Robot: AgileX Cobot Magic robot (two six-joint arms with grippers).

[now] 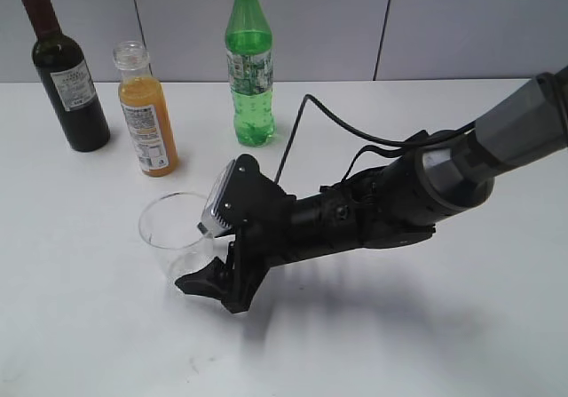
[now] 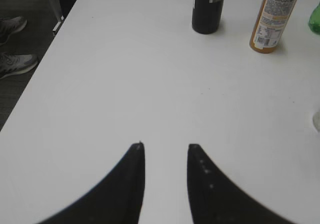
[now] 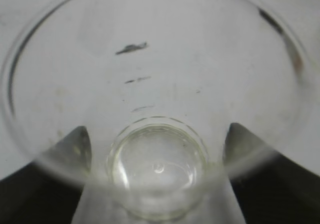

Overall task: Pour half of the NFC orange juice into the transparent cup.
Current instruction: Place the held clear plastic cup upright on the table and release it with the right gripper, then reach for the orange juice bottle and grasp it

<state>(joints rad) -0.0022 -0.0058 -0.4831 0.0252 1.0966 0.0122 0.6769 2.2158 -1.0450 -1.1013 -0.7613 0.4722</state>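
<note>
On the white table (image 1: 426, 326), the right gripper (image 1: 213, 255) has its jaws apart around the empty cup (image 1: 173, 228). The left gripper (image 2: 165, 149) waits open. The juice (image 1: 148, 117) stands behind the cup. Close gently, low on the cup, keeping it upright.

clear glossy transparent cup (image 1: 175, 234), matt black hand (image 1: 206, 257), smooth white table (image 1: 399, 326)

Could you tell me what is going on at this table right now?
The right gripper has reached around the transparent cup, a finger on either side; whether it grips yet is unclear. The cup is empty. The NFC orange juice stands uncapped and untouched between a wine bottle and a green bottle. The left gripper hangs open over bare table.
</note>
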